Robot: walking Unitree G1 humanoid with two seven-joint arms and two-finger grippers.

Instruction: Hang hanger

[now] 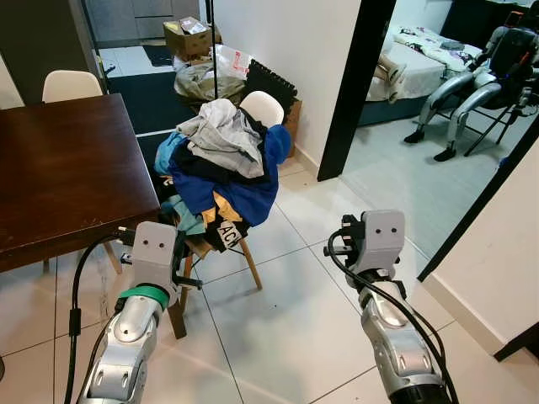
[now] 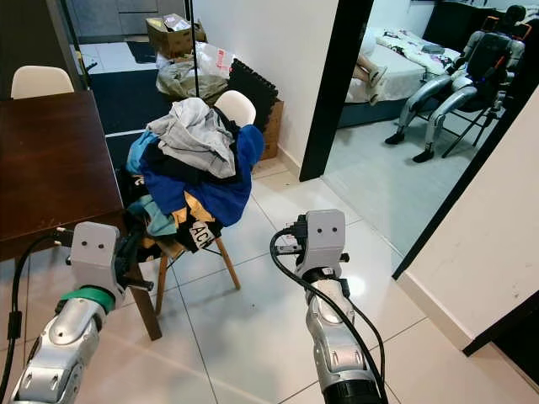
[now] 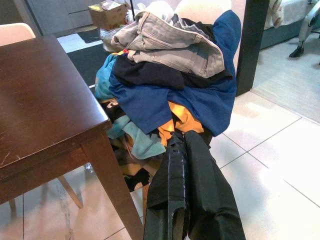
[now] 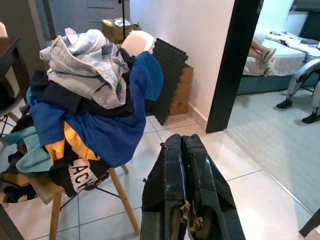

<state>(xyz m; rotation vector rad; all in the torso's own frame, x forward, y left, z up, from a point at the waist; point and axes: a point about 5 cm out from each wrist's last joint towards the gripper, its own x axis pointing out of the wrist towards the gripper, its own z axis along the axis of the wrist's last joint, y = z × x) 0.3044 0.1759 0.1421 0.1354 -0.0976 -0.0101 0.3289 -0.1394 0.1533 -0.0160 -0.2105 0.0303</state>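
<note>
No hanger can be made out. Both pincers, left (image 3: 187, 200) and right (image 4: 182, 190), are held closed and empty, the clothes-heaped wooden chair (image 1: 221, 168) ahead, nearer the left.

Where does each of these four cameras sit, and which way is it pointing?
Left eye, right eye: on the head, looking down at both arms, the left gripper and the right gripper.
Left wrist: along its shut fingers toward the table.
Right wrist: along its shut fingers.
All share the chair's clothes pile.
</note>
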